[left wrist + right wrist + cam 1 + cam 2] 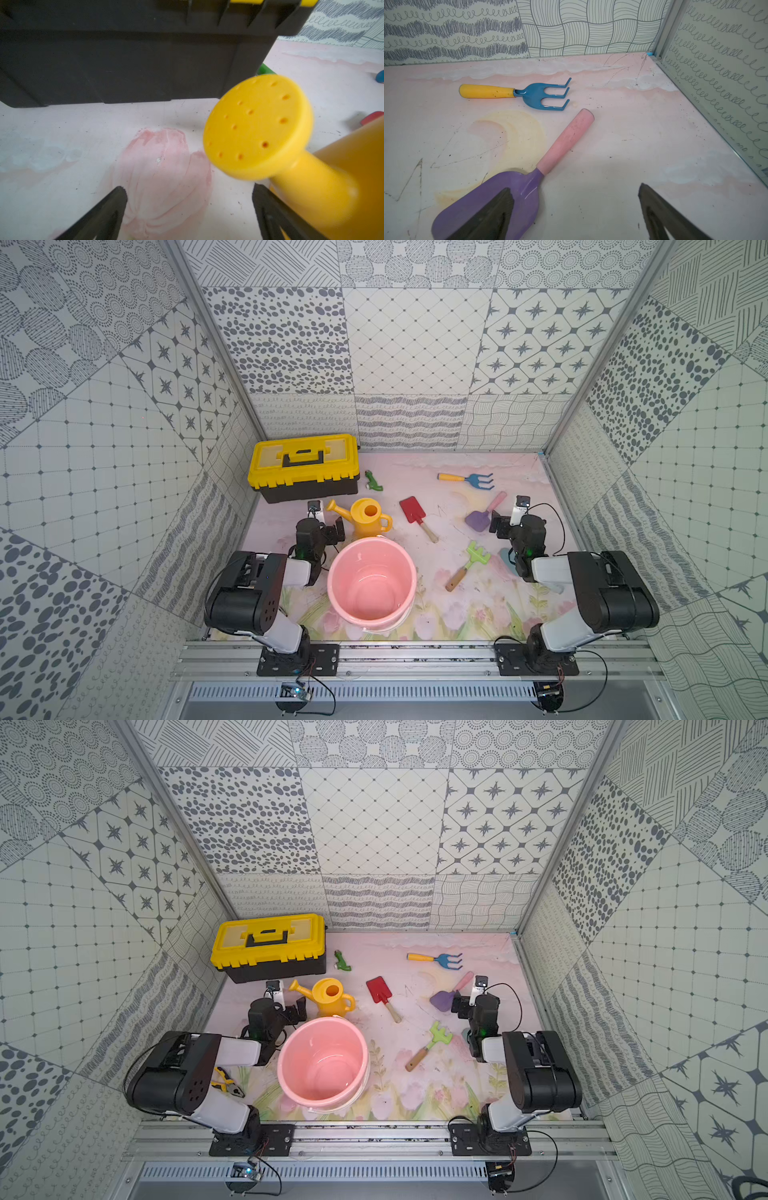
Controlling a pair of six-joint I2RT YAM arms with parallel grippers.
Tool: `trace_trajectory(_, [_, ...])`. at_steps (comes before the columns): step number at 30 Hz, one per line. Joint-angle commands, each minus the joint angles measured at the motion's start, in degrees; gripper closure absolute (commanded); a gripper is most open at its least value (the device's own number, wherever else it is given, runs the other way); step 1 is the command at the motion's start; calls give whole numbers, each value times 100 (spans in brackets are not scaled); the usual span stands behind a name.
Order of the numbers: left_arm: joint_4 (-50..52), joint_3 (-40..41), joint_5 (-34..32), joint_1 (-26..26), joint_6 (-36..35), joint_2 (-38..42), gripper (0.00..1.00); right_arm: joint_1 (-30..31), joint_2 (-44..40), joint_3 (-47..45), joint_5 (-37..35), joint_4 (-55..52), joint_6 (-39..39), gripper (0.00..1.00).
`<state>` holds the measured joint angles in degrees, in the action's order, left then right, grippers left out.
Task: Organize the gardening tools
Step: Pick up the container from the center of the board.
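The purple scoop (527, 187) is a glossy rounded blade on a scuffed pink handle, lying flat on the mat (643, 135). My right gripper (574, 189), spread wide and empty, has one finger over that blade. The handle points away toward the blue fork (529, 94). My left gripper (189, 188) is spread too.

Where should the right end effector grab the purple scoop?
Probably the pink handle, from above, jaws across it. The purple scoop lies flat, and its blade looks too wide and low to pinch. The round handle is clear of the blue fork. The right end effector is open near the blade.
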<state>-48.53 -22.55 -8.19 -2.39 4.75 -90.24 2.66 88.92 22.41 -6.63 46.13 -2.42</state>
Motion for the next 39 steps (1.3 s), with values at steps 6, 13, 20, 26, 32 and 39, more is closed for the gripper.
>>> trace_trajectory(6, [-219,-17,63,-28,-45,-16,1,34,-17,97,189,195,108,3])
trace_trajectory(13, [-226,-22,70,-31,-53,-12,1,33,-17,96,197,187,106,3])
trace_trajectory(20, [204,-137,-238,-50,66,283,0,99,-96,90,-116,160,89,3])
trace_trajectory(26, [2540,-1023,-1785,-39,1471,1416,0,402,-1532,1158,-971,-2743,-802,3])
trace_trajectory(32, [6070,-2192,-1818,156,4922,2576,0,385,-2638,1904,-643,-4803,-3509,3])
trace_trajectory(39, [6242,-2015,-251,152,5281,3719,0,465,-2657,1724,1215,-4425,-3919,3])
